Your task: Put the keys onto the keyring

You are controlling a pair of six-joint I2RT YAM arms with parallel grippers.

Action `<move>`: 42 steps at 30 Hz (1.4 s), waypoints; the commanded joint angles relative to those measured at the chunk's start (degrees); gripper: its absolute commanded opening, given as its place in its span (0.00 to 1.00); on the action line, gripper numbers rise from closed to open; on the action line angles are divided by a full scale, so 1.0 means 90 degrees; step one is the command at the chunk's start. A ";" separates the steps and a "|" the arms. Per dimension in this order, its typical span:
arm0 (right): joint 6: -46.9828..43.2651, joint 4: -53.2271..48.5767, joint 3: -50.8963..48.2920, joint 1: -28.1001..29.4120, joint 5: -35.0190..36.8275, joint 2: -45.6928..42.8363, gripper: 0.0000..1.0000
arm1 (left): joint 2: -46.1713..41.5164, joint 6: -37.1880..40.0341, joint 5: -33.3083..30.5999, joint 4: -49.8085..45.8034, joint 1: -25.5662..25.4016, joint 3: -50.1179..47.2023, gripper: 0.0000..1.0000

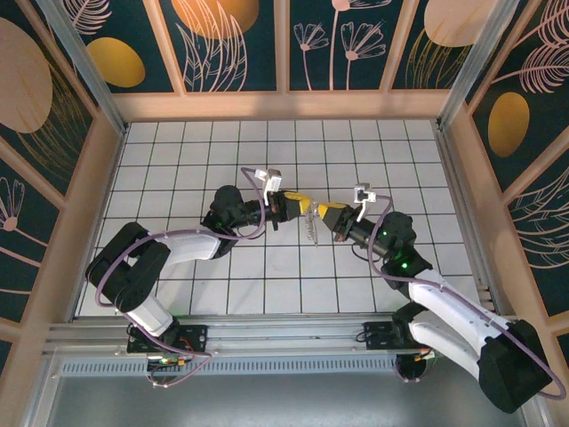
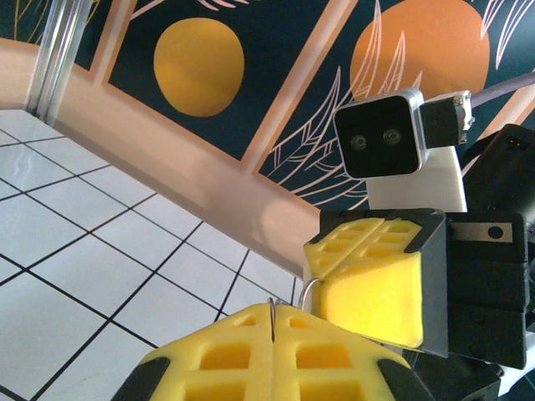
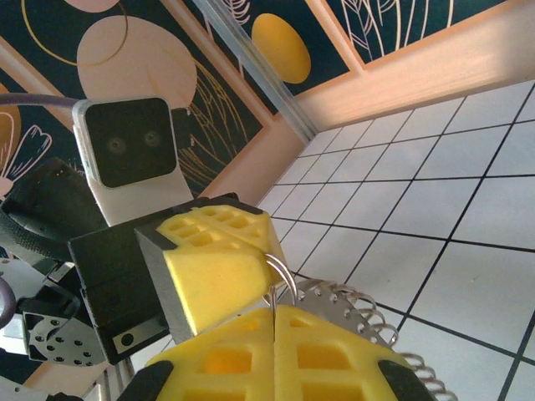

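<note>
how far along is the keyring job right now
Done: the keyring is up off the tiles, pinched between the shut left pincer and right pincer. In hand: both hold it mid-air, its coiled fringe dangling. Left to do: threading the keys; whether any key is already on, I can't tell.

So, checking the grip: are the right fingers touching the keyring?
Touching. Right wrist view: the keyring runs straight into the seam of the shut right fingers.
</note>
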 commanded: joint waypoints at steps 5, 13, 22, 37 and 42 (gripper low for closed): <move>-0.0148 0.0414 0.0338 0.0162 0.0102 0.0139 0.00 | 0.0095 -0.0043 0.0059 0.0303 -0.0063 0.0218 0.00; -0.0149 0.0525 0.0438 0.0234 0.0112 0.0412 0.00 | 0.0105 -0.0056 0.0104 0.0293 -0.0069 0.0260 0.00; -0.0274 0.0362 0.0519 0.0207 0.0391 0.0422 0.00 | 0.0096 -0.0044 0.0143 0.0322 -0.0092 0.0235 0.00; -0.0235 0.0291 0.0405 0.0097 0.0326 0.0605 0.00 | 0.0037 -0.0039 0.0110 0.0331 -0.0092 0.0255 0.00; -0.0208 0.0285 0.0249 0.0097 0.0366 0.0591 0.00 | 0.0017 -0.0041 0.0090 0.0351 -0.0100 0.0264 0.00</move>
